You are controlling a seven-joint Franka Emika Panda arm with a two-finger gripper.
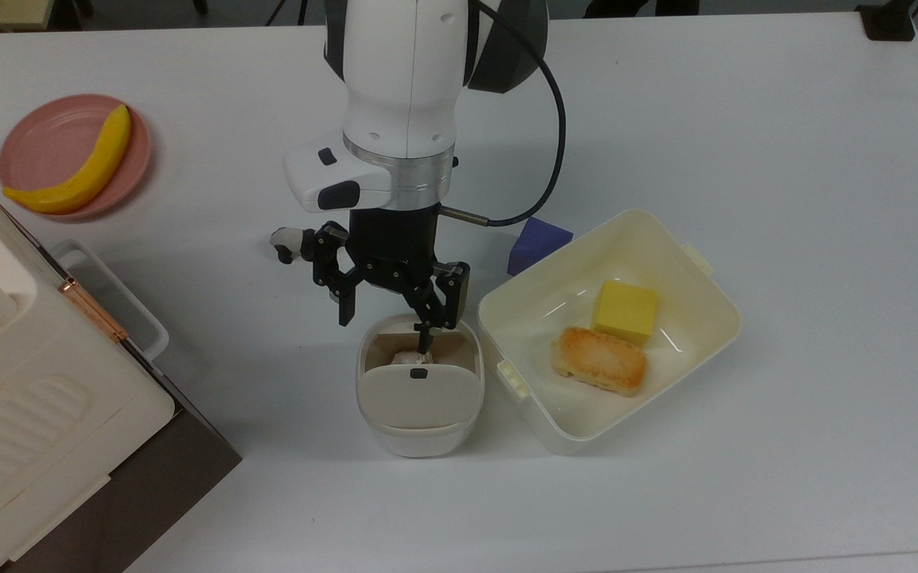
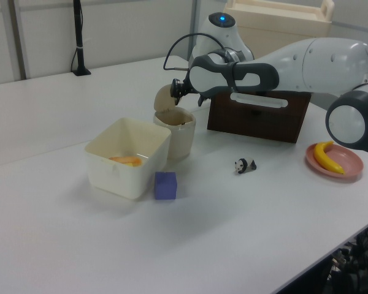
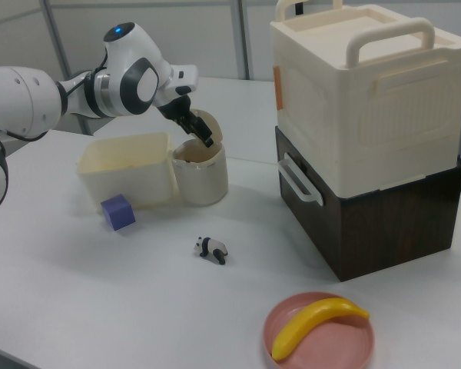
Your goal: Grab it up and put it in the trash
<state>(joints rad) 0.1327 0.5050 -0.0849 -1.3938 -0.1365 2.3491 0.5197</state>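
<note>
The beige trash bin [image 1: 418, 398] stands with its flap lid [image 1: 419, 391] tipped open, next to the cream box. Crumpled white paper [image 1: 406, 358] lies inside the opening. My gripper [image 1: 387, 322] hangs open just above the bin's far rim, and nothing is between its fingers. In the left view the gripper [image 2: 178, 90] sits beside the raised lid [image 2: 164, 98] over the bin [image 2: 179, 133]. The right view has the gripper [image 3: 199, 131] over the bin [image 3: 201, 178] too.
The cream box [image 1: 713, 318] with a yellow block [image 1: 624, 310] and bread [image 1: 598, 360] adjoins the bin. A purple cube [image 1: 537, 243] and a toy panda [image 1: 288, 243] lie behind. A pink plate [image 1: 37, 147] holds a banana [image 1: 77, 171]. A large cream case [image 1: 21, 398] fills the top view's lower left.
</note>
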